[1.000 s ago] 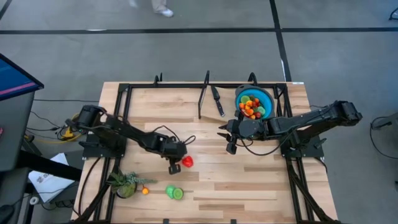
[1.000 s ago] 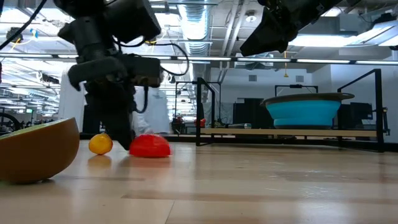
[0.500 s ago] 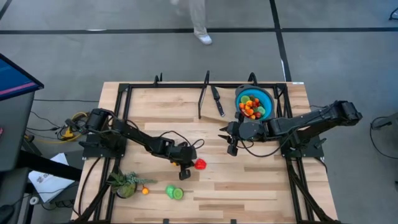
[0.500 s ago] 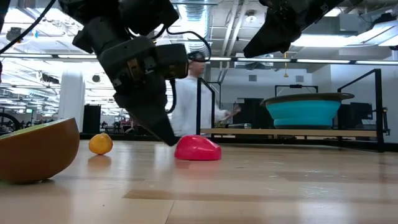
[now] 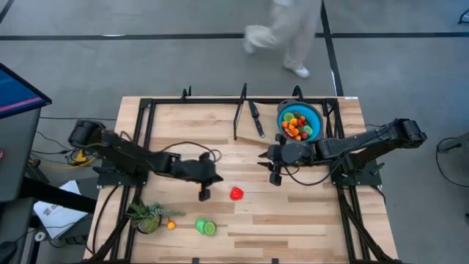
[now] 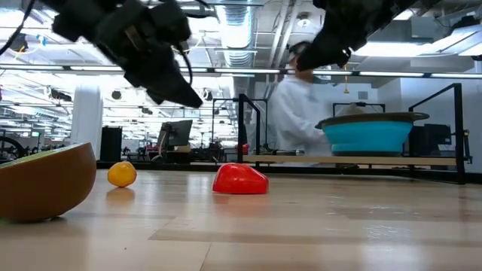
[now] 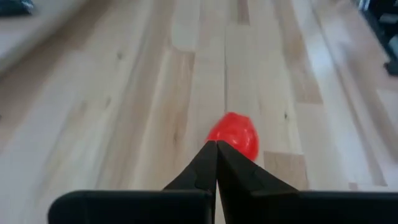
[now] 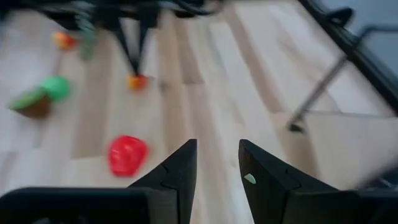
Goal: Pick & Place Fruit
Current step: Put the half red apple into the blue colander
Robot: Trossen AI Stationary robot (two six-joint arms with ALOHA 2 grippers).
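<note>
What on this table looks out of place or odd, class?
One red fruit lies alone mid-table, apart from the blue bowl already piled with fruit. The left pincer is shut, empty, beside it; the right pincer is open.

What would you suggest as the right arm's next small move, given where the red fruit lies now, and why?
Probably lower the right gripper toward the red fruit and close on it. The fruit lies loose on the table between both arms, the left gripper is shut and lifted clear beside it, and the right gripper is open and empty, on the side of the blue bowl.
</note>
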